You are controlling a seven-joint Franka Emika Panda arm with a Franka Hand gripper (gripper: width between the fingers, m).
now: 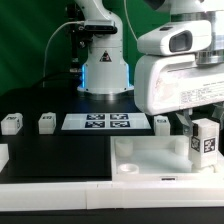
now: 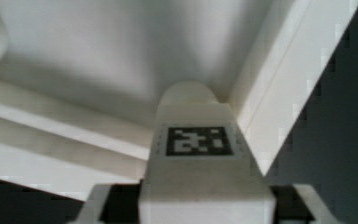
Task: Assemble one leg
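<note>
My gripper (image 1: 203,133) is shut on a leg (image 1: 206,143), a small white block with a black-and-white tag. It holds the leg upright over the right end of the wide white tray-like piece (image 1: 150,160), which has round sockets. In the wrist view the leg (image 2: 197,135) sticks out between my fingers (image 2: 119,205), its tag facing the camera, close to the tray's inner corner (image 2: 140,60). Whether the leg touches the tray cannot be told. Three more legs (image 1: 11,123), (image 1: 46,123), (image 1: 162,124) lie on the black table.
The marker board (image 1: 98,122) lies flat at mid-table behind the tray. The arm's base (image 1: 105,70) stands at the back. A white block (image 1: 3,156) sits at the exterior view's left edge. A white table rim (image 1: 60,192) runs along the front.
</note>
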